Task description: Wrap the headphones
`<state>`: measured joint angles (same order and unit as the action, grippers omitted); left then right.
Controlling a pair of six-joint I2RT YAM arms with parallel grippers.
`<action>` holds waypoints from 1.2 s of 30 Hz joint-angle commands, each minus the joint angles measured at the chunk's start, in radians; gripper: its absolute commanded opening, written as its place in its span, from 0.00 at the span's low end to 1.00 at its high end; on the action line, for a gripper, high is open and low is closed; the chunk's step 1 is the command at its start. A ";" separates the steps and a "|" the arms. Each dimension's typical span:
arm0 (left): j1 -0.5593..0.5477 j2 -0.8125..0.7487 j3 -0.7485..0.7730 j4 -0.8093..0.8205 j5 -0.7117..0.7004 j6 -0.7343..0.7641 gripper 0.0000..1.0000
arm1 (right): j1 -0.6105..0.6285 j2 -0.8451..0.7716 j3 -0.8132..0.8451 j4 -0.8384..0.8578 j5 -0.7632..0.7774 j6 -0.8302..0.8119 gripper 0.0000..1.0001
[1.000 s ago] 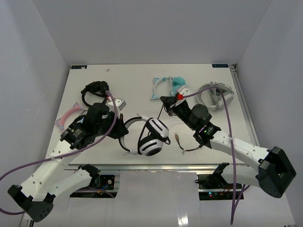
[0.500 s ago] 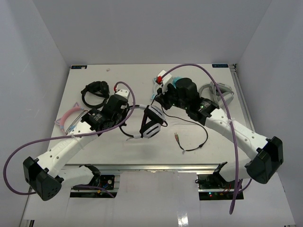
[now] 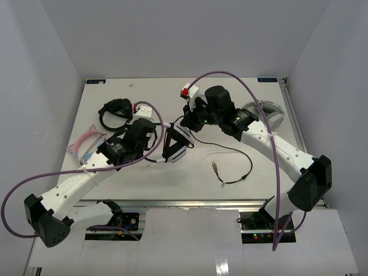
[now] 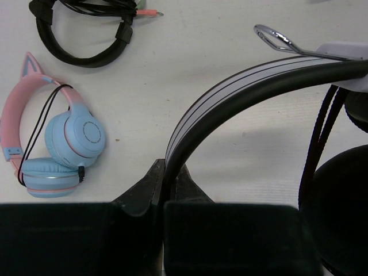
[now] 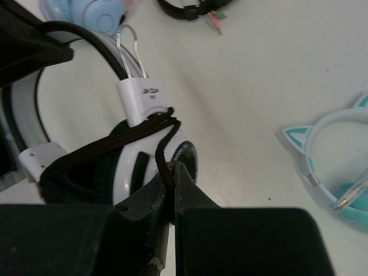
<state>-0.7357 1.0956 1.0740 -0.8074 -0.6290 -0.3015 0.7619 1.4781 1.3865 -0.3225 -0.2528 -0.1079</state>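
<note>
Both claws are clamped tight: left gripper (image 4: 165, 175) on headband (image 4: 230, 92), right gripper (image 5: 172, 175) on cable (image 5: 162, 144). As a second ago, the headphones (image 3: 175, 145) hang lifted off the table (image 3: 161, 92), with the cable crossing one cup (image 5: 131, 168), so the wrap is already under way.

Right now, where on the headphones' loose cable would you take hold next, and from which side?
Probably just behind the plugs, from straight above: that end of the cable lies flat on the table, apart from the held headphones.
</note>
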 commanded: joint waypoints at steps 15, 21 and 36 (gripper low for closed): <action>-0.007 -0.003 0.066 0.075 -0.239 -0.081 0.00 | -0.003 0.097 0.124 0.071 -0.584 0.073 0.13; -0.008 0.035 0.114 -0.012 -0.295 -0.178 0.00 | -0.003 0.077 0.030 0.177 -0.682 0.103 0.18; -0.008 0.068 0.217 -0.174 -0.334 -0.392 0.00 | 0.002 -0.007 -0.138 0.412 -0.710 0.265 0.20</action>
<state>-0.7483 1.1735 1.2193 -0.9824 -0.8990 -0.5572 0.7532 1.5407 1.2871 -0.0510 -0.9239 0.0804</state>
